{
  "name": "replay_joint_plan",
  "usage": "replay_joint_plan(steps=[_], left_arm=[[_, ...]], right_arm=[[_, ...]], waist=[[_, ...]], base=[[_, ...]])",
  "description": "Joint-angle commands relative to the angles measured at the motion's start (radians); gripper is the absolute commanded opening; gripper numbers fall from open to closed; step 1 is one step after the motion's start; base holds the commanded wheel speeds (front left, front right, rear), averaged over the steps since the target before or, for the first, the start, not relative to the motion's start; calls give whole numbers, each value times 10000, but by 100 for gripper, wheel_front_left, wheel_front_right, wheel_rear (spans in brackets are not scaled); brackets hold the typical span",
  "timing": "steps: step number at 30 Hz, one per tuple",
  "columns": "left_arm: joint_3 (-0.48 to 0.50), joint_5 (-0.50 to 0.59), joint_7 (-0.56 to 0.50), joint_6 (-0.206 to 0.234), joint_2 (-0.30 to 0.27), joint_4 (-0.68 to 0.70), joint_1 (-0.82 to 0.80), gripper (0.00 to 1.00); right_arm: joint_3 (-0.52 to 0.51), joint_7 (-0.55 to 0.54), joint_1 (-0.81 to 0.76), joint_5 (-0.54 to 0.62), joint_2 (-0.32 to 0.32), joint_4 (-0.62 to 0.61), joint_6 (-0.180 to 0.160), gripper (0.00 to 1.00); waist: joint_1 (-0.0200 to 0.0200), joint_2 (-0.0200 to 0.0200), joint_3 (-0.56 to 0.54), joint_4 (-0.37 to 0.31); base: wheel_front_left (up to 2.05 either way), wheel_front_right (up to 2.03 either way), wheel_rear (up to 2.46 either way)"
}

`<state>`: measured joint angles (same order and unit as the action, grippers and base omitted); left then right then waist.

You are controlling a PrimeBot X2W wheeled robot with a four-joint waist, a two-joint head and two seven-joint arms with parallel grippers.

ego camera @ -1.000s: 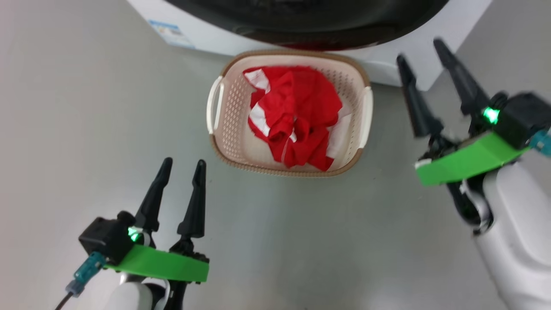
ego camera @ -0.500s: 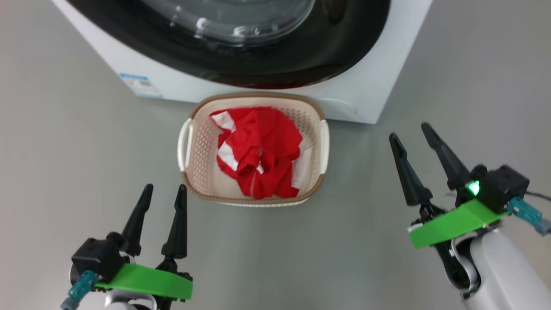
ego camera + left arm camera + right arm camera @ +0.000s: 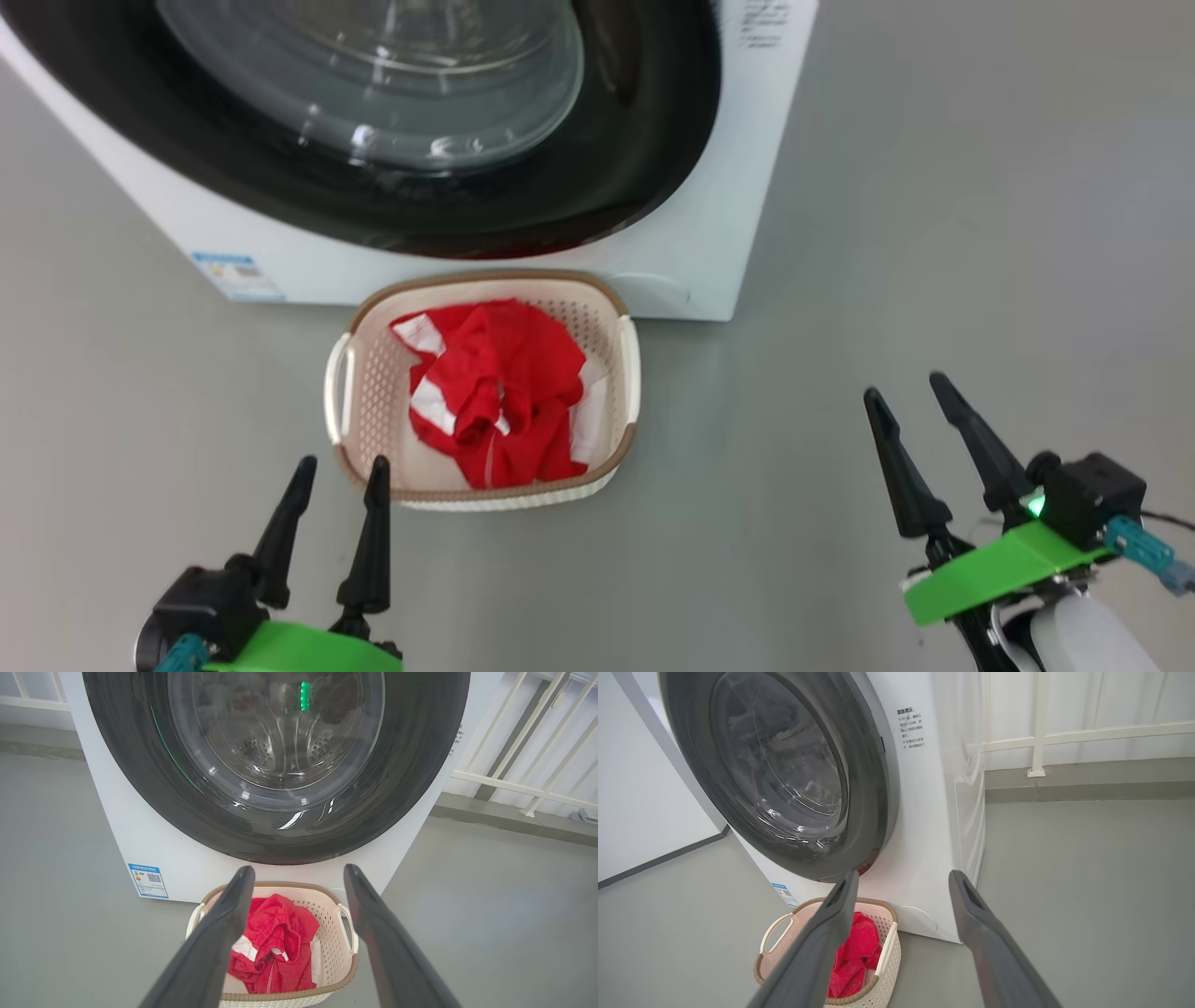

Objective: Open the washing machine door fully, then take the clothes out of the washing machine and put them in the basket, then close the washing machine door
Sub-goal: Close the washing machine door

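Grey floor (image 3: 934,187), the basket (image 3: 373,392) just before the washing machine (image 3: 747,187) (clothes (image 3: 495,392) inside). Both arms sit low, fingers pointing forward; left gripper (image 3: 342,460) and right gripper (image 3: 904,384) spread wide, gripping nothing.

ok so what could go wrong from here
1. The round glossy black door looks shut on the big white washing machine. A red streak at its lower edge may be a reflection or trapped cloth; I cannot tell which.
2. The cream perforated plastic basket holding the bright red clothes sits right under the door, close to the open left gripper. A forward move could knock it.
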<state>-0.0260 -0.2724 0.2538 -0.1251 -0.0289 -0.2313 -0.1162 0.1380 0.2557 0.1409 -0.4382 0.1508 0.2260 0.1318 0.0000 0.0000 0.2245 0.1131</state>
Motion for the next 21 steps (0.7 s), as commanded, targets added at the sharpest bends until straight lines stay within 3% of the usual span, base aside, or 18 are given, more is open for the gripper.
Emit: replay_joint_plan(steps=[1,21], left_arm=[[383,53,80,-54,-214,224,81,100],[844,78,80,-55,-324,609,1288,100]], right_arm=[[122,61,-148,10,28,-233,-11,100],[-684,61,-1802,103,22,-341,-11,100]], waist=[[0,0,-308,-292],[0,0,-1154,-1192]], base=[[0,0,0],[0,0,0]])
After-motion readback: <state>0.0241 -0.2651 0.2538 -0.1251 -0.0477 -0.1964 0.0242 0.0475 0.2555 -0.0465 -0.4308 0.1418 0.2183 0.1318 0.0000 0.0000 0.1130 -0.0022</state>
